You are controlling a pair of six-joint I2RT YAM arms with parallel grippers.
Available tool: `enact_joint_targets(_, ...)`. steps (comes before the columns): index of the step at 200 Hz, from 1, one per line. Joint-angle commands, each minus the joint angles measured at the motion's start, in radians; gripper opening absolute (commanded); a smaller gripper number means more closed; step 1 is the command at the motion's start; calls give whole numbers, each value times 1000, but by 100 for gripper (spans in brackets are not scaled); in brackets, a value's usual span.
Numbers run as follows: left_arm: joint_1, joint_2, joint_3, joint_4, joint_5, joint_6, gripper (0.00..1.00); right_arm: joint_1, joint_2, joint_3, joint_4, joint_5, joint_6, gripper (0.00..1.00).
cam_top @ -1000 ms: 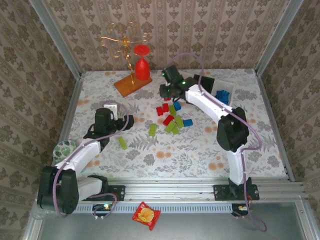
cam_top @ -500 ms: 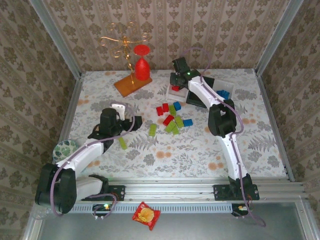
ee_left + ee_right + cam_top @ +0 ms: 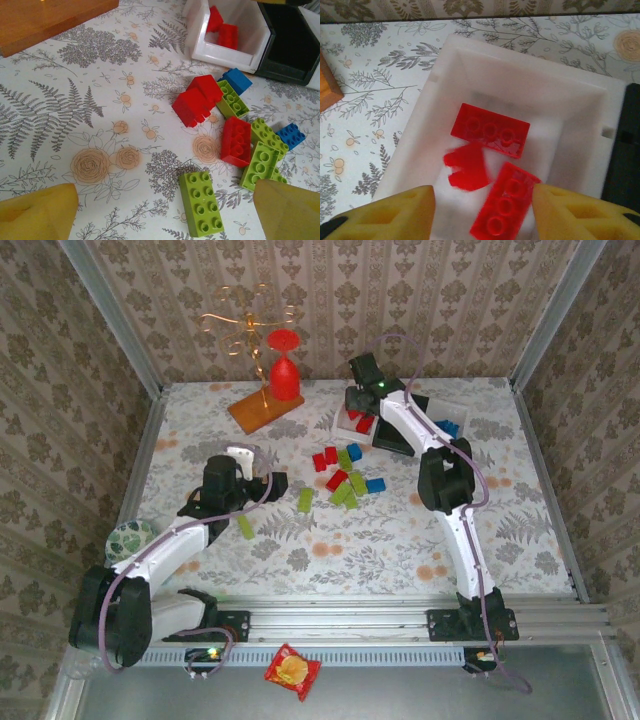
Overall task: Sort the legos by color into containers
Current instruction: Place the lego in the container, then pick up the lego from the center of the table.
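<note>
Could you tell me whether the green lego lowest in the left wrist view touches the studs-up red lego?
Apart. The left wrist view shows bare tablecloth between the green lego and the red lego.

My right arm (image 3: 420, 435) swings off the far edge of the loose pile (image 3: 338, 480) and now hangs over the white tray (image 3: 470, 55) at the back of the bench, its elbow drawn in closer. My right jaws, shut a second ago, now stand parted, and red legos (image 3: 490, 131) lie free beneath them. My left arm (image 3: 170, 540) reaches further right, bringing its jaws nearer the lime green lego (image 3: 201, 202).
</note>
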Motion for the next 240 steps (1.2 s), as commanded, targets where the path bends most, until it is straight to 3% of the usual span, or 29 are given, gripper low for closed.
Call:
enact_joint_targets(1,-5,1,35,-19,13,-1,92,5,-154,-67,-9,17,-31,61)
enact_joint_targets(42,-4,27,30,5,110,-8,94,120,-495,-626,217,-9,-67,72)
enact_joint_targets(66,2,61,36,30,151,-21,94,172,-588,-792,233,-32,-55,75)
enact_joint_targets(95,8,70,40,36,154,-24,94,214,-612,-869,173,33,-71,76)
enact_joint_targets(121,8,65,44,18,147,-10,94,218,-603,-906,140,-58,-61,76)
enact_joint_targets(202,8,59,32,10,149,3,94,248,-475,-832,107,-125,2,70)
enact_joint_targets(240,7,52,31,-8,145,-3,94,255,-441,-792,21,-91,-42,70)
